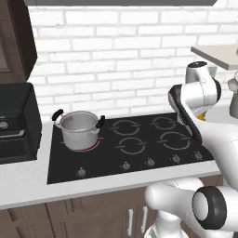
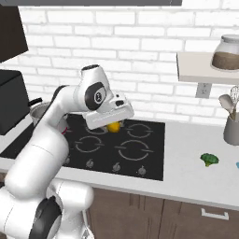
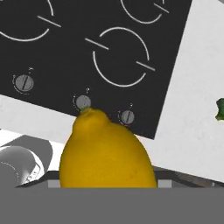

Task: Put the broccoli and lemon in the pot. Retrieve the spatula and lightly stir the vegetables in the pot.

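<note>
My gripper [image 2: 113, 125] is shut on the yellow lemon [image 3: 107, 153], held in the air over the black cooktop [image 2: 140, 154]. The lemon [image 2: 113, 127] pokes out under the white hand, and in the left base view it [image 1: 201, 117] shows as a yellow tip behind the arm. The steel pot [image 1: 80, 130] stands empty on the left burner, well to the left of the hand. My arm covers most of the pot [image 2: 38, 112] in the right base view. The broccoli [image 2: 209, 159] lies on the white counter right of the cooktop. A light-blue sliver [image 2: 237, 165] at the picture's edge is too small to name.
A black toaster oven [image 1: 16, 123] stands left of the pot. A grey utensil holder [image 2: 231, 130] stands at the back right, under a shelf [image 2: 200, 70] with a glass jar [image 2: 228, 53]. Control knobs [image 3: 83, 102] line the cooktop's front edge.
</note>
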Robot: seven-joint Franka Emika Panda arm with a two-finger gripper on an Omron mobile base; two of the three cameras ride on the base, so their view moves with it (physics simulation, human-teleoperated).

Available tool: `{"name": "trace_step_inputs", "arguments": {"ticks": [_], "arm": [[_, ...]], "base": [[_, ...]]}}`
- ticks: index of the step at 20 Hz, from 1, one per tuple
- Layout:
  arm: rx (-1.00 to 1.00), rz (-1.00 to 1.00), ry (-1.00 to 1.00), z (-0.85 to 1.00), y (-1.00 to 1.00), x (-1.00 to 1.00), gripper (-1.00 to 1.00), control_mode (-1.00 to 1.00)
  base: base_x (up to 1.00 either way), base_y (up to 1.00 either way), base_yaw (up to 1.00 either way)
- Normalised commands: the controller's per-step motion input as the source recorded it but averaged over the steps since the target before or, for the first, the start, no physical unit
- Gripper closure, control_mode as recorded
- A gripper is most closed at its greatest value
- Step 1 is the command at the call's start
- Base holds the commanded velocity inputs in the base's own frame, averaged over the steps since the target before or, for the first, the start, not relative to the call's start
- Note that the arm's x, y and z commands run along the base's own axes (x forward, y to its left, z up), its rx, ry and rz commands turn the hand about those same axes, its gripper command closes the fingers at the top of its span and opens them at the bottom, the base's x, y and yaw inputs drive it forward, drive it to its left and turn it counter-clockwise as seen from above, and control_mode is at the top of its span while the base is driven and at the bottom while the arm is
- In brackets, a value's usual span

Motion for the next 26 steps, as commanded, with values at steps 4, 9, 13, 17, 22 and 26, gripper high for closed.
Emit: {"name": "trace_step_inputs", "arguments": {"ticks": [4, 9, 13, 17, 22, 26], "arm": [[0.04, 0.10, 0.10, 0.14, 1.00, -0.04, 1.00, -1.00], [0.05, 0.11, 0.03, 0.01, 1.00, -0.01, 1.00, -1.00], [0.03, 0.11, 0.00, 0.00, 1.00, 0.00, 1.00, -1.00], [0.03, 0.09, 0.00, 0.00, 1.00, 0.00, 1.00, -1.00], [0.09, 0.10, 0.00, 0.00, 1.00, 0.02, 1.00, -1.00], [0.12, 0.10, -0.01, 0.00, 1.00, 0.05, 1.00, -1.00]], "base": [[0.00, 0.00, 0.00], [0.00, 0.00, 0.00], [0.00, 0.00, 0.00], [0.00, 0.00, 0.00], [0.00, 0.00, 0.00], [0.00, 0.00, 0.00]]}}
